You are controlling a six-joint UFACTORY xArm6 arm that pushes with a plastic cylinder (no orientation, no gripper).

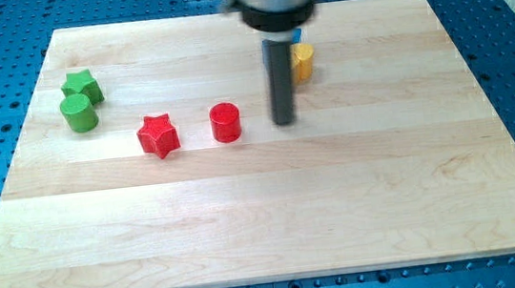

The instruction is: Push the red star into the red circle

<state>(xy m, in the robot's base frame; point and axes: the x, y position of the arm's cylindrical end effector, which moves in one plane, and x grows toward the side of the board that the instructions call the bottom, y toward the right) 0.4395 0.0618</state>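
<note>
The red star (pixel 158 135) lies on the wooden board (pixel 275 219) left of centre. The red circle (pixel 226 122), a short cylinder, stands a small gap to the star's right, not touching it. My tip (pixel 284 122) rests on the board to the right of the red circle, about one block's width away from it. The rod rises straight up from there to the dark arm housing at the view's top.
A green star (pixel 82 85) and a green circle (pixel 79 114) sit together at the board's upper left. A yellow block (pixel 303 62) sits just behind the rod at upper centre, with a bit of a blue block (pixel 296 35) above it, mostly hidden by the arm.
</note>
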